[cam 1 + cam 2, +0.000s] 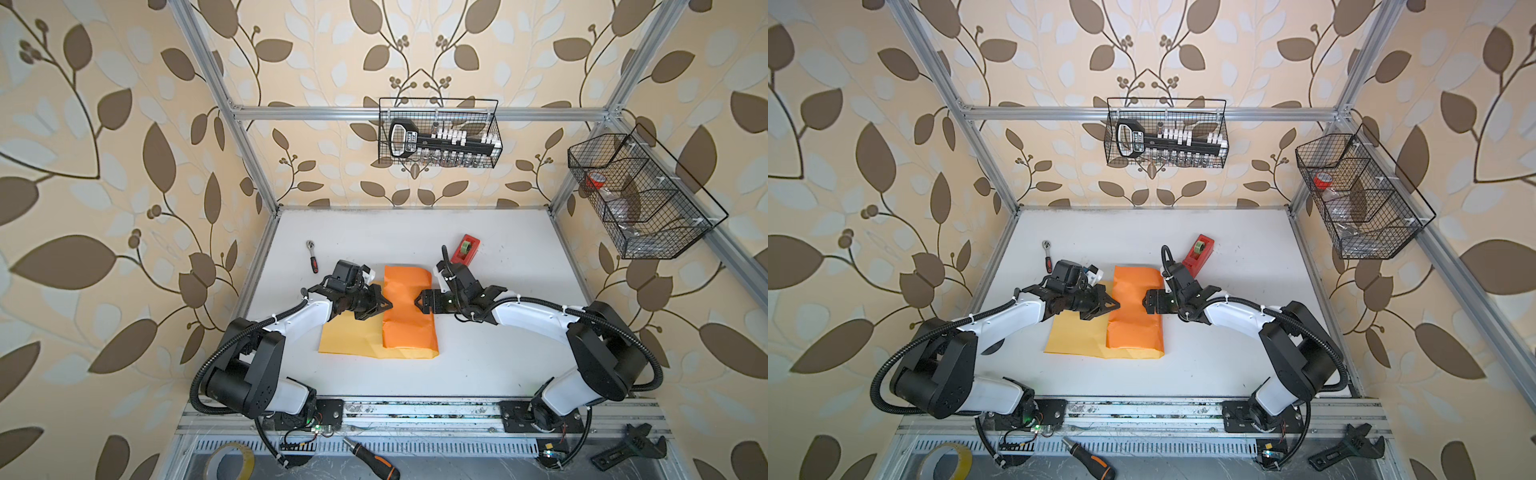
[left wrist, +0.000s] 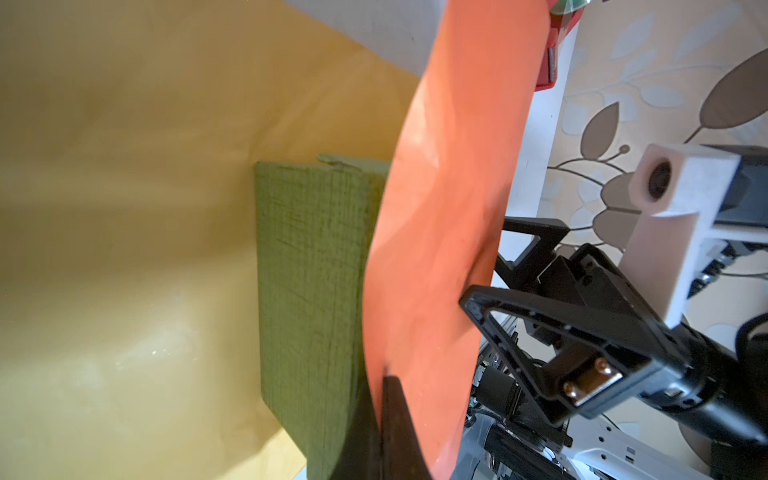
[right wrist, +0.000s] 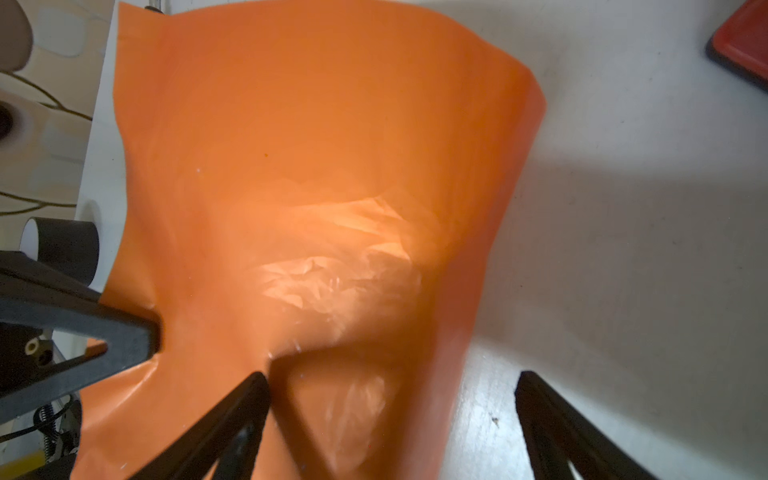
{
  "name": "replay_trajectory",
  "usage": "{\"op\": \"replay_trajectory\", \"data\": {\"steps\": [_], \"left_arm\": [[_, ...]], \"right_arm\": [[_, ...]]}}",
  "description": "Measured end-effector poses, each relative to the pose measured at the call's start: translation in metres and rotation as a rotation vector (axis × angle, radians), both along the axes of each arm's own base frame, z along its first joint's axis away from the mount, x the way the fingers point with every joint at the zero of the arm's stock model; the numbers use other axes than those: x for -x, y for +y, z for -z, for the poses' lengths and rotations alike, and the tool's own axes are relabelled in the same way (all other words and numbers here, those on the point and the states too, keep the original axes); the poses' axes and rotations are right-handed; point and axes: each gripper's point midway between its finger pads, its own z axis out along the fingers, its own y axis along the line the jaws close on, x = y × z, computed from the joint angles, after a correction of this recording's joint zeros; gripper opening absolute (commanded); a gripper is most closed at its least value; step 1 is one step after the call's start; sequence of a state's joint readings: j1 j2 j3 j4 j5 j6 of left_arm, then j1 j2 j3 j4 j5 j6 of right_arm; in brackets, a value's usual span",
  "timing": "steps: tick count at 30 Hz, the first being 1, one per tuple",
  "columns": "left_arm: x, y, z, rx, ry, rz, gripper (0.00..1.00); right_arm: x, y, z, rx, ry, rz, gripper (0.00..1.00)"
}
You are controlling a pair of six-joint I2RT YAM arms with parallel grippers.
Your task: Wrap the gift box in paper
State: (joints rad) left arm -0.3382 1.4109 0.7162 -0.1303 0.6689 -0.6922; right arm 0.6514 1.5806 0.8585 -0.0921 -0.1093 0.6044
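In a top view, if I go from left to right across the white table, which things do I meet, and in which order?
ratchet wrench → left gripper → right gripper → red tape dispenser. The paper reaches across both grippers, so it has no single place and is left out.

Orange paper (image 1: 409, 316) over olive gift box (image 2: 307, 291)

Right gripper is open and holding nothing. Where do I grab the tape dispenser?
Take the tape dispenser across its two long sides, around mid-body, coming down from above with the right gripper. It is long and narrow, sits just behind that gripper, and the roll takes up its far end.
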Motion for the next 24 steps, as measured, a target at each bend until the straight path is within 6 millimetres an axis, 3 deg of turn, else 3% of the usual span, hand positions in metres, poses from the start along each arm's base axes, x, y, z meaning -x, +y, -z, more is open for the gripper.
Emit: {"op": "replay_trajectory", "data": {"steps": [4, 8, 12, 16, 24], "left_arm": [[-0.001, 0.001, 0.001, -0.008, -0.01, 0.002, 0.04], [-0.004, 0.001, -0.004, -0.009, -0.034, -0.001, 0.32], [-0.005, 0.009, 0.002, -0.064, -0.036, -0.028, 0.51], [-0.006, 0.015, 0.007, -0.091, -0.021, -0.048, 0.58], [-0.007, 0.01, 0.018, -0.103, 0.016, -0.031, 0.62]], "right_arm": [[-0.001, 0.001, 0.0, -0.003, -0.003, 0.0, 0.94], [-0.001, 0.001, 0.001, -0.005, -0.005, 0.001, 0.94], [-0.001, 0.001, 0.002, -0.011, -0.009, 0.0, 0.94], [-0.001, 0.001, 0.002, -0.016, -0.01, 0.001, 0.94], [-0.001, 0.002, 0.002, -0.02, -0.012, 0.001, 0.94]]}}
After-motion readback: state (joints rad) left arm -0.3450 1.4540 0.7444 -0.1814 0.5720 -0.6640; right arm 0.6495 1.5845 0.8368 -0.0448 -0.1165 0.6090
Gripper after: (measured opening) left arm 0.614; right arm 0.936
